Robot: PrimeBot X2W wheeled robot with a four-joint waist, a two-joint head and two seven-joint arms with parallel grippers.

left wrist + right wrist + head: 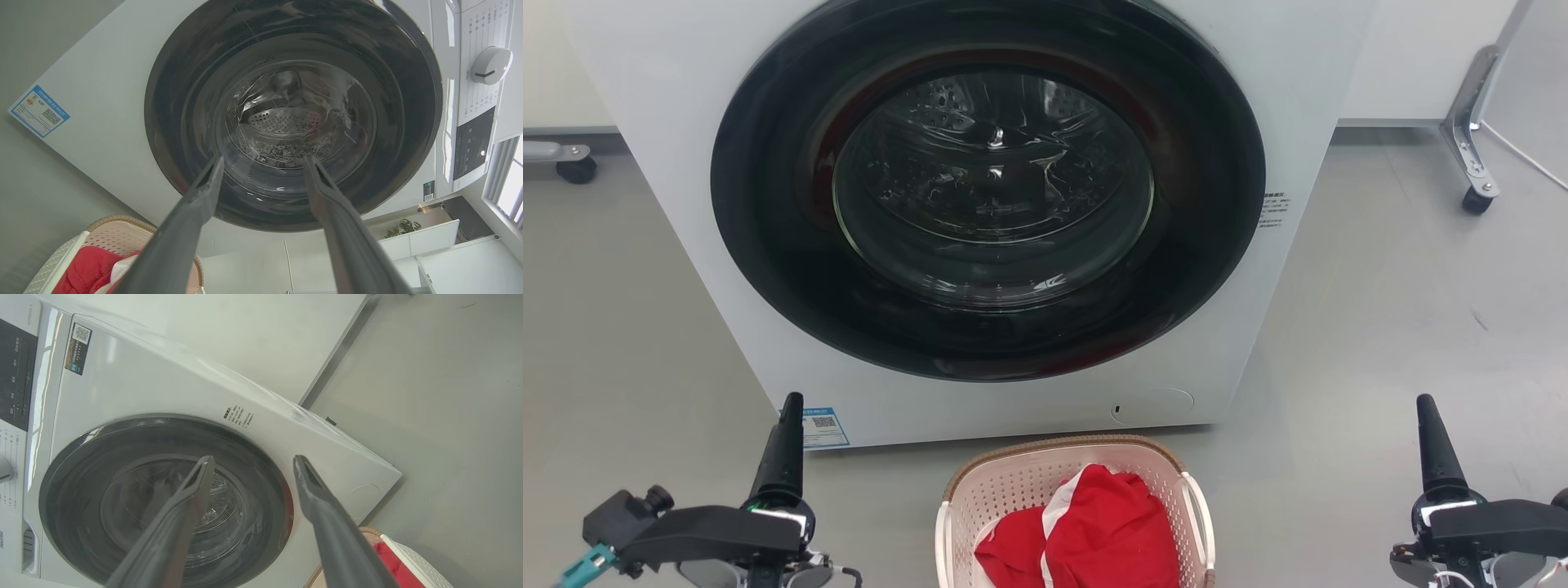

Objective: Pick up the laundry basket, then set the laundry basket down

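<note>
The laundry basket (1005, 490) stands on the floor just in front of the washer, at the bottom middle of the head view. It is pale with perforated walls, a brown woven-look rim and white side handles, and holds a red and white garment (1094, 523). My left gripper (789, 412) is low to its left and my right gripper (1426, 408) low to its right, both well apart from it. In the wrist views the left gripper (265, 159) and right gripper (254, 459) are open and empty. A corner of the basket (114, 234) (408, 551) shows in each.
The white front-loading washer (1339, 49) stands straight ahead, its round dark door (988, 220) shut. A metal leg on a caster (1474, 192) stands at the far right and another caster (576, 167) at the far left. Grey floor (1380, 343) lies on both sides.
</note>
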